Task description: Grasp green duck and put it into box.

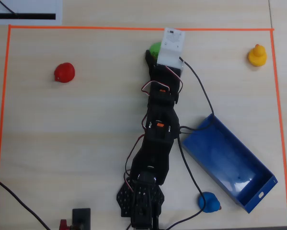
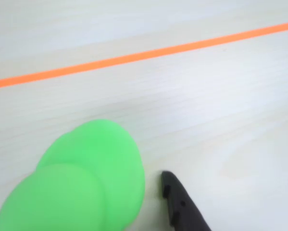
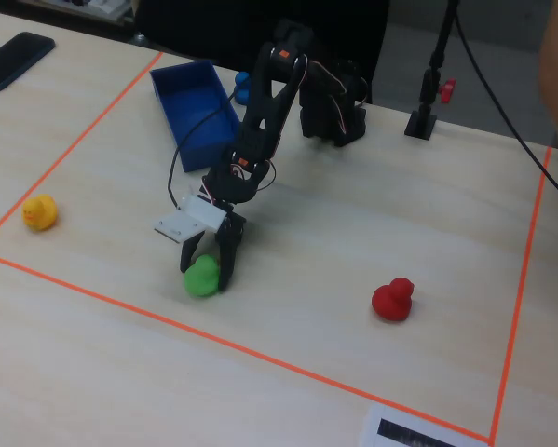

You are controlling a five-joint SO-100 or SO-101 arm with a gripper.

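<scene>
Gripper [image 3: 209,264] lowered over green duck [image 3: 202,277] near orange tape line [image 3: 260,354], fingers straddled it — seemingly not yet clamped, duck on table [image 3: 353,372], box [image 3: 193,112] well apart, empty.

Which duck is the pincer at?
The green duck, sitting between the pincer fingers. The yellow, red and blue ducks sit far off.

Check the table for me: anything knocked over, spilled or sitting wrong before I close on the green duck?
Nothing stands out. The green duck sits on the table between the fingers of the open claw. The red duck, yellow duck and blue duck rest apart, and the box lies flat and empty.
</scene>
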